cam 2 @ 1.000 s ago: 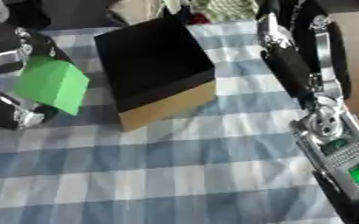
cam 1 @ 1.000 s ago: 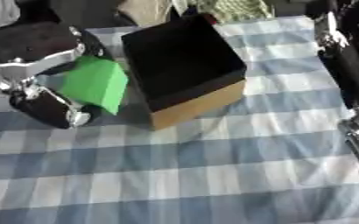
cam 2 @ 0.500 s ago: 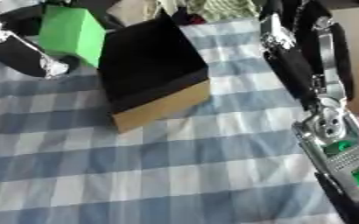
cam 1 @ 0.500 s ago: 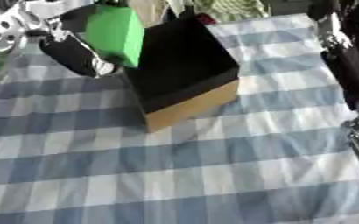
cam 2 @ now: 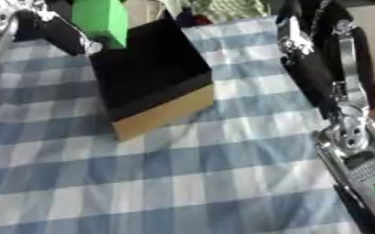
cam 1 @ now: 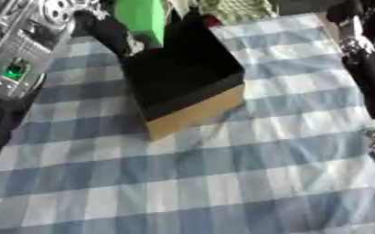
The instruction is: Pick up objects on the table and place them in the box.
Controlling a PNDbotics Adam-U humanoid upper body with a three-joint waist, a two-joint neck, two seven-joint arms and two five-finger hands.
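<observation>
The left hand [cam 1: 110,32] is raised at the upper left, its dark fingers curled round a green block [cam 1: 141,18] — the block hangs in the air above the far left corner of the box [cam 1: 187,80], partly over the dark opening and partly beyond the rim. The box is open-topped, black inside, with a tan cardboard side facing the near edge; it sits askew on the blue-and-white checked cloth [cam 1: 222,173] that covers the table. The left forearm [cam 1: 18,55] shows silver, with a small green light on its panel, and runs down the left edge. The right arm [cam 2: 334,91] comes down the right side, black with silver joints, and a panel with a green light shows near the lower right corner; the right hand itself shows at the upper right, its dark fingers spread open and empty. Beyond the box, at the far edge of the cloth, lies a small red thing [cam 1: 213,20] and some patterned green-and-white stuff [cam 2: 231,8] — too blurred to name.
</observation>
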